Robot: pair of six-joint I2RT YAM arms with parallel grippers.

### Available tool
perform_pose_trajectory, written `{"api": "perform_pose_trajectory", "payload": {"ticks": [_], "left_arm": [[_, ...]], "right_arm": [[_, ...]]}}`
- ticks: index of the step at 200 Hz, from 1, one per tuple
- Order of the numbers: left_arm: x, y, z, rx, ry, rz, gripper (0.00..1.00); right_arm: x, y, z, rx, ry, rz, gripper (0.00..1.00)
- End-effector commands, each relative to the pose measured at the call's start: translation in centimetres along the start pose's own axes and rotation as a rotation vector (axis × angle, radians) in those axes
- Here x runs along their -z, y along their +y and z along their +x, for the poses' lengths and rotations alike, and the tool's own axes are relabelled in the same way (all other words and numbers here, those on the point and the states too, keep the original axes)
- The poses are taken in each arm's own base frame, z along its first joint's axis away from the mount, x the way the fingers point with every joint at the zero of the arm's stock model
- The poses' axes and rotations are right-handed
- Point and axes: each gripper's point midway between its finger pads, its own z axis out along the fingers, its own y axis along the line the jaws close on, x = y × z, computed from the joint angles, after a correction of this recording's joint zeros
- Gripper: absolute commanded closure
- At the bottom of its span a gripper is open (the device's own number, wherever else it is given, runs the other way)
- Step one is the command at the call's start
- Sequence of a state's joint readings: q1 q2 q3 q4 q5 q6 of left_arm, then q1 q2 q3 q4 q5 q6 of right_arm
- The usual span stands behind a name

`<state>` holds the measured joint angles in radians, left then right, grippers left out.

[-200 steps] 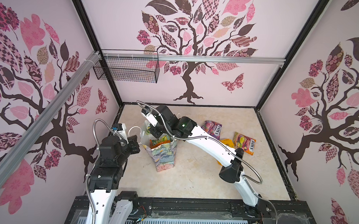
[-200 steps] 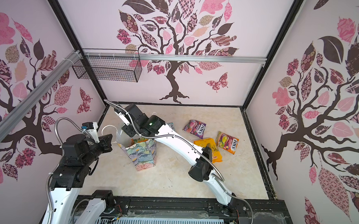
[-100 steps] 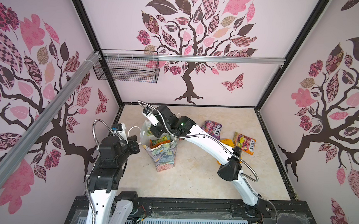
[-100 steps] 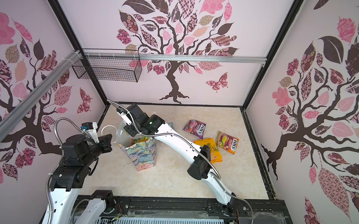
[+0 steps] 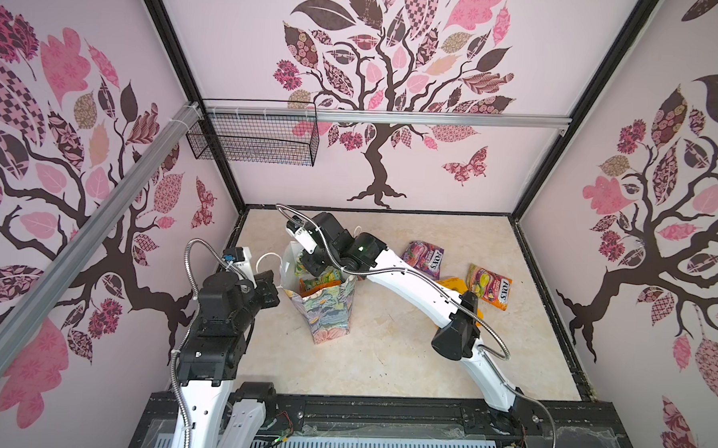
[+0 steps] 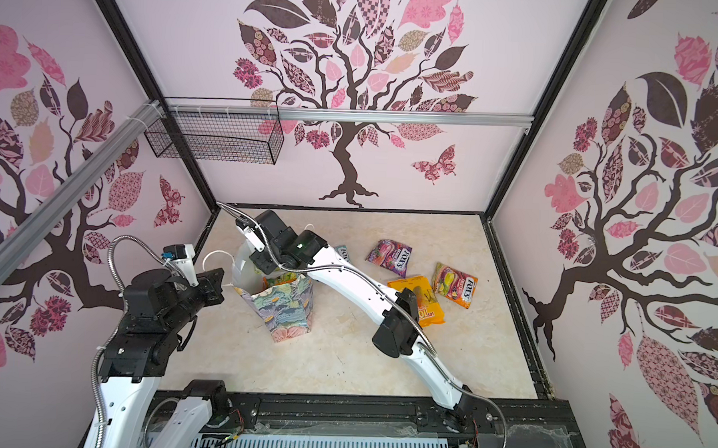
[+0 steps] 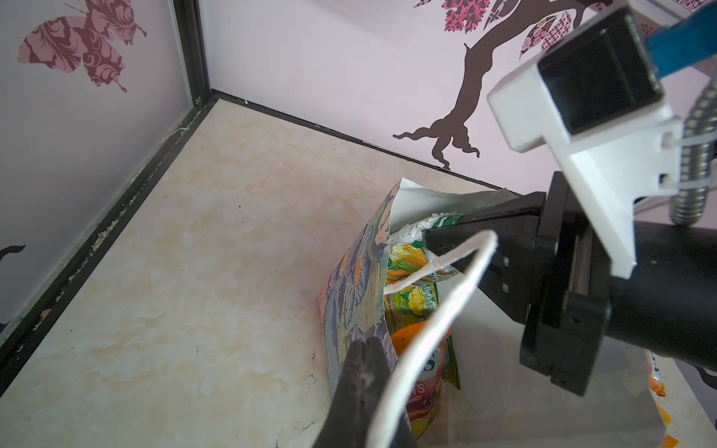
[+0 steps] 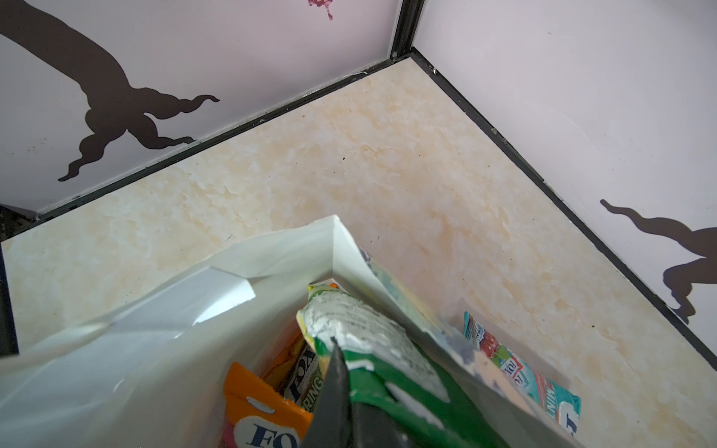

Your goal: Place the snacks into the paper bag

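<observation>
Rim of the tall floral-print paper gift bag [image 5: 330, 315] was pinched by the clenched left hand [image 7: 362, 374], apparently so the mouth was held open. A glossy green plastic snack pouch [image 8: 361, 329], grasped by the right hand [image 7: 446, 229], was hung inside it.

"FOX'S" — printed on the purple pouch [image 6: 389, 257] and the yellow pouch [image 6: 454, 285]; "FO" on the orange pouch [image 8: 264, 411].

robot test booth, tree-decal walls [image 5: 518, 169], metal rail [image 5: 437, 119]
</observation>
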<state>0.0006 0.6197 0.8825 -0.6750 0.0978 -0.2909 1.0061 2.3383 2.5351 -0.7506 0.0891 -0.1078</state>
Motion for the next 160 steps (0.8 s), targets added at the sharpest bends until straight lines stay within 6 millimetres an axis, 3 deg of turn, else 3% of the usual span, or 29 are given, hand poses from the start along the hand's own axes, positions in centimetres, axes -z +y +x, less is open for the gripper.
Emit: {"api": "perform_pose_trajectory", "payload": {"ticks": [1,43,86,120,160], "left_arm": [[0.5,-0.1,-0.8,-0.005,-0.03,0.0,0.97],[0.5,-0.2,-0.9,-0.007,-0.032,0.001,0.97],[0.5,-0.1,-1.0,-0.009,-0.031,-0.003,0.97],[0.5,0.1,-1.0,-0.013,-0.03,-0.014,0.97],[0.7,0.4,-0.9,-0.018,-0.031,-0.031,0.97]], "right_arm": [[0.3,-0.7,-2.5,-0.007,-0.087,0.015,0.8],[1.4,-0.8,-3.4,-0.013,-0.112,0.014,0.67],[3.7,-0.2,-5.0,-0.04,-0.157,-0.037,0.64],[6.5,0.8,-6.9,-0.074,-0.209,-0.112,0.64],[11.2,0.2,-9.2,-0.119,-0.278,-0.114,0.63]]}}
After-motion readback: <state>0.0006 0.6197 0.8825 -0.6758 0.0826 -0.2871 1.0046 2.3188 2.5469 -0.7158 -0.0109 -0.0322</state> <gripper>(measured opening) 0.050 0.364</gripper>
